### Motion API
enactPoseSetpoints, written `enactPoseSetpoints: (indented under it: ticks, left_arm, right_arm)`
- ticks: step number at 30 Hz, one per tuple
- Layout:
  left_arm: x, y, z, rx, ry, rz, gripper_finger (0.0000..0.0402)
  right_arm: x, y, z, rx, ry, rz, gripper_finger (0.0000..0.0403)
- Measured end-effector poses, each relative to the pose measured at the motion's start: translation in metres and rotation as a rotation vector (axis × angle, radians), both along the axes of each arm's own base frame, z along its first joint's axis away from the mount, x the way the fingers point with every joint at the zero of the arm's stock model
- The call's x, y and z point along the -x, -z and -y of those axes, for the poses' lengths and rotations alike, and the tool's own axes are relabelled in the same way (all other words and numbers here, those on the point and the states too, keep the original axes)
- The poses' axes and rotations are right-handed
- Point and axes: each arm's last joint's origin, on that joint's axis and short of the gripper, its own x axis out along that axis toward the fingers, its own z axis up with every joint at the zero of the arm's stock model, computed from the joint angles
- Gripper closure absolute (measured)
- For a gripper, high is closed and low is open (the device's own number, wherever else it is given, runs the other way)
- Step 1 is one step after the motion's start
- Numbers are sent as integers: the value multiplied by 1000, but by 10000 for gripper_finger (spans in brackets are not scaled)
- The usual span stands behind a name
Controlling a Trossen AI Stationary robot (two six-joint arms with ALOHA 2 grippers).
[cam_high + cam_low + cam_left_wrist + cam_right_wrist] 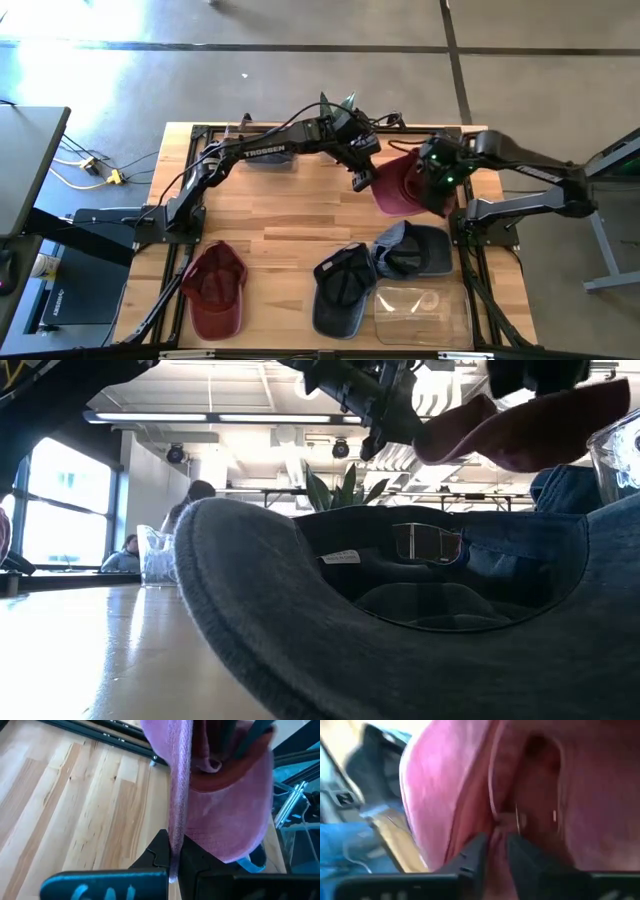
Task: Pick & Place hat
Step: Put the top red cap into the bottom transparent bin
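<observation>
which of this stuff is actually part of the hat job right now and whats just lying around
In the job:
- red cap, held up between both arms
- left gripper, shut on its brim
- right gripper, closed on its fabric

Lying about:
- second red cap
- dark cap
- blue cap
- clear container

The high camera looked straight down on the whole wooden worktop (290, 215) and both arms. The low camera sat at worktop height, facing level into the room, nearly pressed against a dark blue cap (420, 620) that filled its foreground. Each wrist camera looked forward past its own fingers, very close on the red hat (225, 805), which the high and low views also showed.
</observation>
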Motion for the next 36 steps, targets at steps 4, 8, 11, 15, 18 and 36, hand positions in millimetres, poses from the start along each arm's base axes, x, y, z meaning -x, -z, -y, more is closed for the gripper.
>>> enactPoseSetpoints:
  ticks: [4,8,11,15,18,36]
  left_arm:
    - [0,0,0,-2,3,0,401]
    - [0,0,0,-1,3,1,402]
    - [-1,-1,0,3,1,11,401]
    - [0,-1,-4,-9,5,13,401]
    - [3,0,-10,-4,31,8,401]
    - [41,-32,-27,114,466,172,401]
  right_arm:
    - [-14,4,3,-37,16,138,387]
    - [-15,-3,3,-31,21,179,386]
    - [-14,-16,2,-29,21,236,340]
    - [-10,-40,0,-16,2,318,248]
    - [-2,-65,-3,17,-50,392,186]
    - [77,-122,-32,512,-667,467,160]
